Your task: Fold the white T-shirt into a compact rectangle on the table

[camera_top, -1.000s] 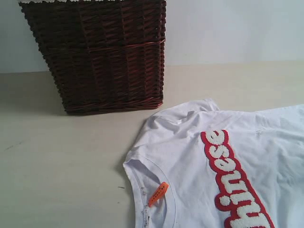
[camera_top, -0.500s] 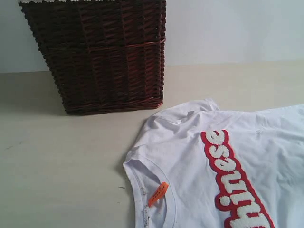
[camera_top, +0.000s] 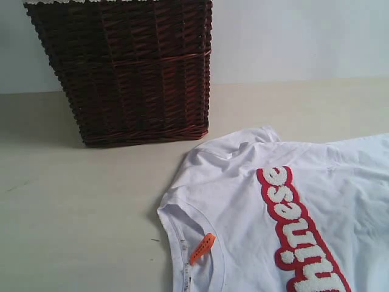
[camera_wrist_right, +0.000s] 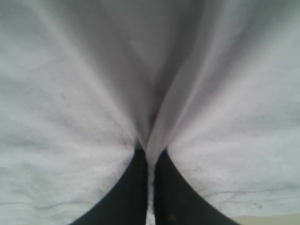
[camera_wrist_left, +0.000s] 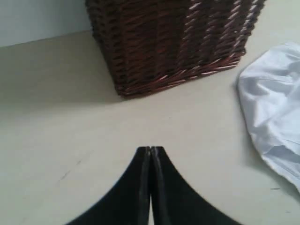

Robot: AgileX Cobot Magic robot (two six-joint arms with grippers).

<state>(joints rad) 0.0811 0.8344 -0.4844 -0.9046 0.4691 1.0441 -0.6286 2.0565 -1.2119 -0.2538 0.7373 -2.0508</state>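
The table (camera_top: 79, 207) is a broad, plain cream-beige surface, matte, running back to a pale, bare wall (camera_top: 292, 36) directly behind the wicker basket. The wicker basket (camera_top: 127, 73) is dark red-brown and stands upright at the back of the table, close to that wall, with a sliver of white lace trim (camera_top: 61, 2) along its top edge. Its inside is hidden from every angle here, so I cannot tell what it holds.

The white T-shirt (camera_top: 243, 201) lies spread on the table in front of the basket and off to its right-hand side, near it but not touching. A red band of fuzzy white letters (camera_top: 298, 231) runs across the cloth, farther from the basket than the collar. A small orange tag (camera_top: 202, 248) sits at the neckline.

The left gripper (camera_wrist_left: 150, 151) hangs above bare table in front of the basket, its two black fingers pressed together with nothing between them. The right gripper (camera_wrist_right: 149, 154) is pinched tight on a fold of the shirt's white fabric.
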